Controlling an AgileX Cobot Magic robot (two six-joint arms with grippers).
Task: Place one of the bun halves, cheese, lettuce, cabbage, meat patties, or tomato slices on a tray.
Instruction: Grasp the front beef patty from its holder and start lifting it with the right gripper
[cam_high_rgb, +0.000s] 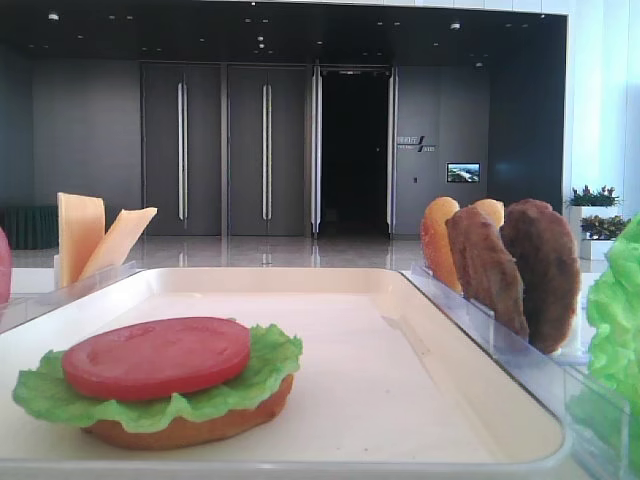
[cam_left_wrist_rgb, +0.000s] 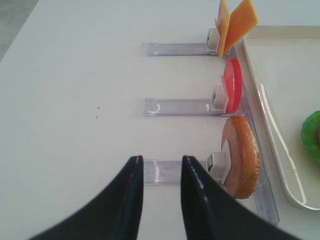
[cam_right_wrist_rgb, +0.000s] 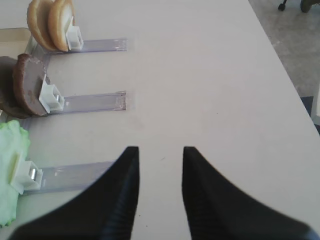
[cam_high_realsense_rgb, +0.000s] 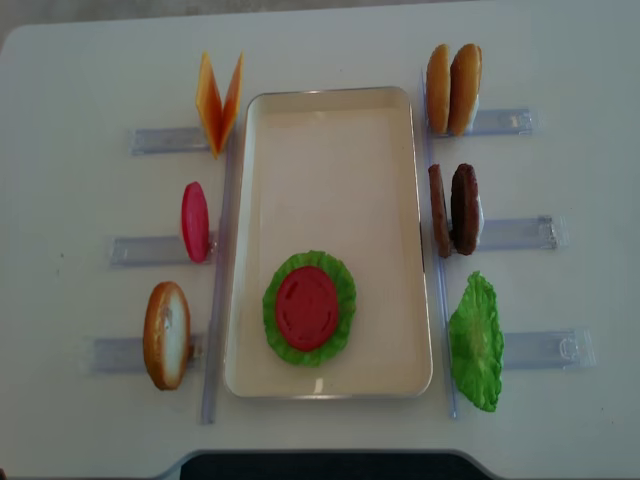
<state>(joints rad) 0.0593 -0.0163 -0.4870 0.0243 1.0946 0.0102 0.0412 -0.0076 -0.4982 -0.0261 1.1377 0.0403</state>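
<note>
meat patties (cam_high_realsense_rgb: 452, 209) stand upright in the rack right of the tray (cam_high_realsense_rgb: 330, 120); i judge them stiff, light, best pinched by the rim. both fingers apart, empty.

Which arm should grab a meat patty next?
Probably the right. The meat patties stand in a rack right of the tray, and the right gripper has them just ahead, open and empty. The left gripper faces the other side's racks.
</note>
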